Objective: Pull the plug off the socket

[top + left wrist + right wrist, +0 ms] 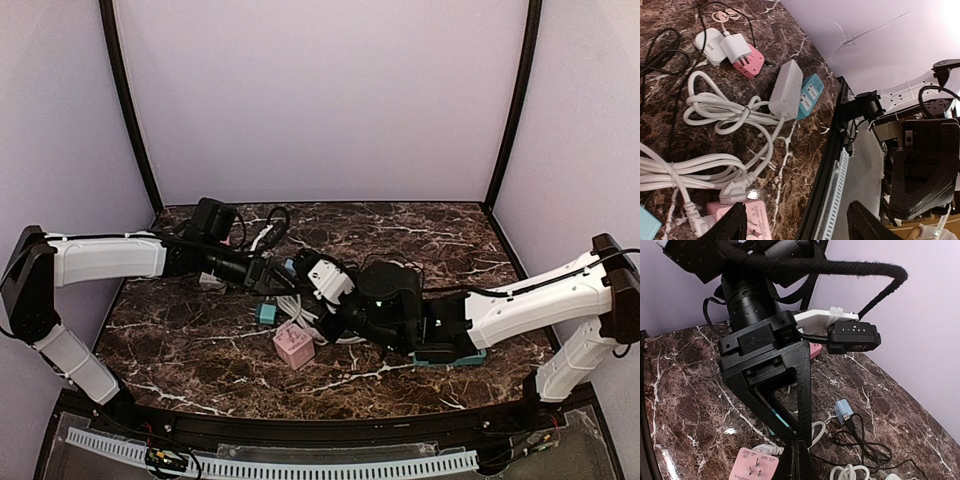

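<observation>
Near the middle of the marble table (450, 240), the pink socket (754, 220) is lying flat among coils of white cable (720, 112). The white plug (735, 191) is sitting against one edge of it, its body lying low along the tabletop and its cord trailing off toward the grey power strip (786, 90). The left gripper (800, 227) is hanging right over this spot, jaws standing well apart with nothing between them. One finger is overlapping the socket in its wrist view, so the plug is lying just ahead of the jaws and off to that finger's side. The right gripper (795, 462) is pressing its fingertips fully together well above the table, gripping nothing that can be made out. The left arm looks better placed for the plug, and the right for pinning the socket down. Room is looking tight, with cables crowding one side and the table's near rail (822, 165) running close by, so pulling along the plug's own axis seems the cleaner path.
</observation>
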Available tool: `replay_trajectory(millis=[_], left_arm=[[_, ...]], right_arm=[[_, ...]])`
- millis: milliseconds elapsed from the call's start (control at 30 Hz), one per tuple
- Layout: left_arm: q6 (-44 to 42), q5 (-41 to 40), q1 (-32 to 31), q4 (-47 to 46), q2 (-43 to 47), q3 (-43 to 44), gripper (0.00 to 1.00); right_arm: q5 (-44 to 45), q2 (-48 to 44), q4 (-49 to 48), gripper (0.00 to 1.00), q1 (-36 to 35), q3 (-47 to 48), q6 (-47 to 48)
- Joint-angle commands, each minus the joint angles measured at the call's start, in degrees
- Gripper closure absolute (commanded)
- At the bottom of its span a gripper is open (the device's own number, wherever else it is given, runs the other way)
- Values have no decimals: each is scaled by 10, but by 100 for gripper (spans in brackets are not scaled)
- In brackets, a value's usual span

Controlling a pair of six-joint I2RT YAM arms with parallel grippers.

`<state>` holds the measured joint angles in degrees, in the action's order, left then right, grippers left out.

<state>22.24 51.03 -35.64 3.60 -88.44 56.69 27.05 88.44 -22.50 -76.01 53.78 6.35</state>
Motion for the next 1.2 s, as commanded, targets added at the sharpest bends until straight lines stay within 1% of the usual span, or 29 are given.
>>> replay_trajectory(millis=[0, 67, 133, 200, 233, 300, 367, 400, 533, 667, 767, 800, 867, 967, 1167], left_arm=[[-44, -94, 1, 66, 16, 15, 30], [-44, -126, 7, 71, 26, 11, 28], [-41, -159, 15, 74, 34, 6, 26], [-31, -180, 29, 70, 45, -2, 25], [-27, -185, 34, 59, 48, -6, 24], [-14, -188, 50, 42, 59, -18, 24], [-13, -200, 58, 36, 73, -24, 22], [-19, -204, 59, 37, 81, -25, 21], [-36, -232, 60, 52, 100, -24, 19], [-48, -257, 60, 65, 110, -22, 18], [-51, -263, 60, 71, 113, -21, 18], [-52, -264, 60, 72, 113, -20, 17], [-52, -264, 60, 74, 114, -19, 17], [-52, -263, 60, 75, 115, -19, 16], [-55, -266, 60, 80, 114, -17, 14]], right_arm=[[-12, 5, 58, 100, 0, 13, -44], [-19, 5, 100, 98, 0, 17, -88], [-44, 3, 138, 80, 0, 14, -137], [-64, -2, 165, 66, -2, 3, -192], [-73, -6, 168, 60, -3, -7, -219], [-94, -14, 168, 46, -9, -29, -264], [-111, -14, 176, 35, -12, -38, -303], [-110, -11, 194, 32, -12, -34, -324], [-122, 22, 277, 29, -9, 12, -376], [-189, 75, 330, 28, 0, 60, -436], [-238, 106, 344, 28, 0, 84, -473], [-241, 117, 352, 27, 0, 94, -478], [-224, 138, 384, 24, 0, 120, -483], [-208, 156, 396, 18, 2, 143, -481], [-150, 188, 426, 12, 11, 171, -496]])
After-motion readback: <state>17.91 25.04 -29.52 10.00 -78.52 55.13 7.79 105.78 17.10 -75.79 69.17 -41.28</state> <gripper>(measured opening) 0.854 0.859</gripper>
